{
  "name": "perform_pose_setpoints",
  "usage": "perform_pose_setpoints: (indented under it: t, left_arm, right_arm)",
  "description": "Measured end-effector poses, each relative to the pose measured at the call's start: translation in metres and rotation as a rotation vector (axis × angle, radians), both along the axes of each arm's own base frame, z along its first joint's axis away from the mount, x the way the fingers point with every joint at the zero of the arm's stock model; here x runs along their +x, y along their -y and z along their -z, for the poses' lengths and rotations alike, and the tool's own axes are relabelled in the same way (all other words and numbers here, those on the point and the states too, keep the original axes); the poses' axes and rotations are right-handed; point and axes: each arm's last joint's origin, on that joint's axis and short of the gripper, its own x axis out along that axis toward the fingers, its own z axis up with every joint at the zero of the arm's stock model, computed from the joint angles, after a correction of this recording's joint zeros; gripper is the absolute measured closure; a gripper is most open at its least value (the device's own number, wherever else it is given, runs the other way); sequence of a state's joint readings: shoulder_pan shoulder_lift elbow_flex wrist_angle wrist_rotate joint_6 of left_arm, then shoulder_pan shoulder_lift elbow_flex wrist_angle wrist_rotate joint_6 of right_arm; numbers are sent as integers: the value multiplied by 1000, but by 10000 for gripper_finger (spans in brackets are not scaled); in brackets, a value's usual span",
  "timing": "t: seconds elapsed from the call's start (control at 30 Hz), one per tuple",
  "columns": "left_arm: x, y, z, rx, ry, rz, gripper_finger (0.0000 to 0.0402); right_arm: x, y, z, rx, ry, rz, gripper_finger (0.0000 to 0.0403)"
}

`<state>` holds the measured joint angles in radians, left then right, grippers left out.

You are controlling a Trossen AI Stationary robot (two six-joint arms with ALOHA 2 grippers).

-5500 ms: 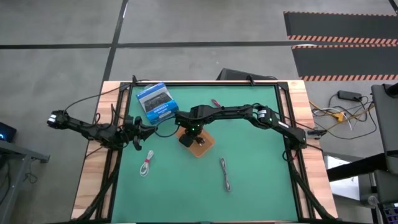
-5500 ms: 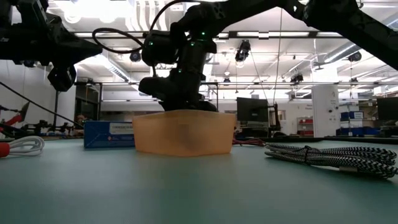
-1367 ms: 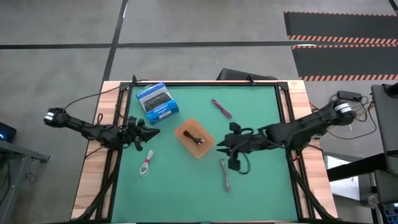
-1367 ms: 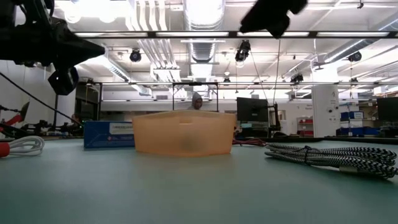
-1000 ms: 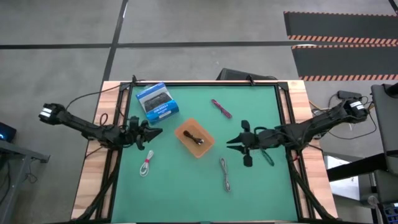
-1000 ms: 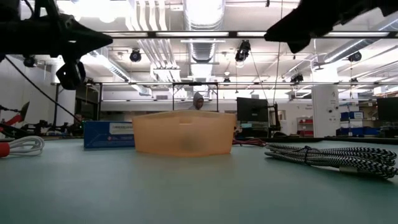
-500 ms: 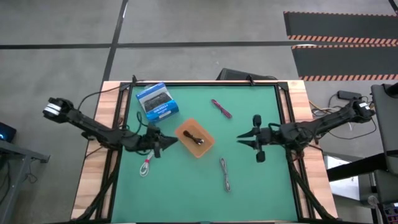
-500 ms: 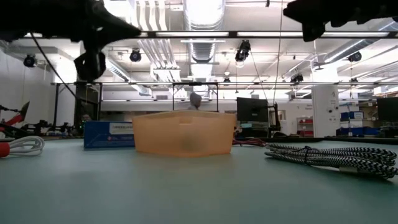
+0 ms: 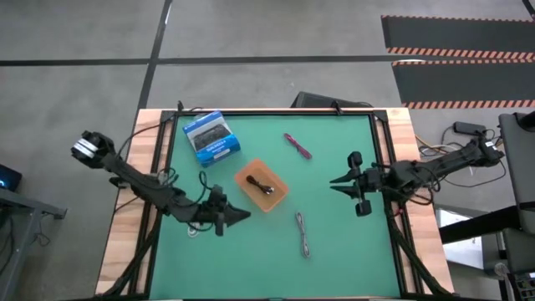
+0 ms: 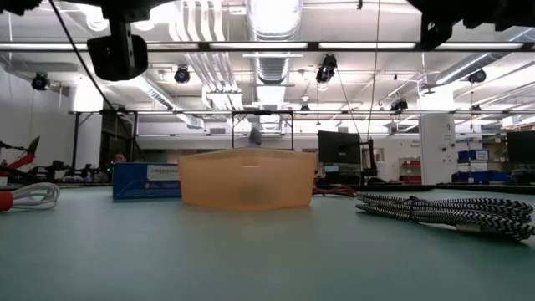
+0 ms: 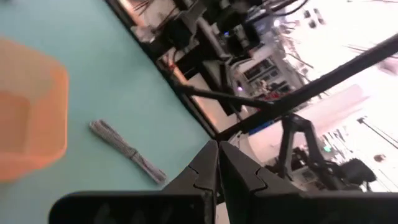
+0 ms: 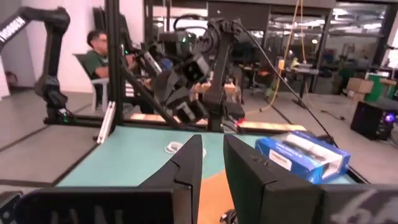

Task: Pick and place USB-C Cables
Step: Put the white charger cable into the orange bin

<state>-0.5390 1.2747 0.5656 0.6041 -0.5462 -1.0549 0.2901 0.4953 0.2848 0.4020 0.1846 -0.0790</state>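
The orange tray [image 9: 281, 194] sits mid-table with a dark cable [image 9: 262, 185] inside. The pink-maroon cable [image 9: 297, 145] lies beyond it toward the far edge. The grey cable [image 9: 303, 234] lies on the mat nearer the near edge. The white cable [image 9: 194, 227] lies left of the tray, partly under my left arm. My left gripper [image 9: 244, 216] is shut and hovers between the white cable and the grey one, near the tray's near-left side. My right gripper [image 9: 334, 182] hovers right of the tray, open by a narrow gap, holding nothing.
A blue-and-white box [image 9: 211, 138] stands near the far-left corner of the green mat. Black frame rails run along the table's edges. A seated person [image 12: 99, 50] shows beyond the table in the right wrist view. Bare mat lies along the near side.
My left arm has swung out from the table's left edge toward the near side and the middle, ending over the white cable, gripper pointing right. My right arm has drawn back toward the right edge, away from the tray. The cables and tray have stayed put.
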Motion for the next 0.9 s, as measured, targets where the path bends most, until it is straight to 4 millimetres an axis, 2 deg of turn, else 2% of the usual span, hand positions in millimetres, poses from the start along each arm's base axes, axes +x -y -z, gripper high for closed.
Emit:
perform_pose_setpoints:
  t: [0.27,0.37,0.47,0.63,0.8,0.9]
  left_arm:
    - [32,30,-12,-51,-25,9,402]
    - [44,38,-18,-54,-109,4,402]
    - [50,43,-20,-66,-314,-26,402]
    - [49,45,-25,-90,-715,-85,402]
    - [38,44,-25,-181,-1070,-154,402]
    - [24,42,-12,-249,-1386,-199,402]
  right_arm:
    - [-11,0,-10,10,80,-103,346]
    - [-14,1,-12,12,97,-113,346]
    - [-14,1,-12,12,95,-113,346]
    - [-13,1,-11,10,90,-113,346]
    - [-13,1,-11,-2,92,-112,346]
    - [-13,1,-12,-8,94,-111,346]
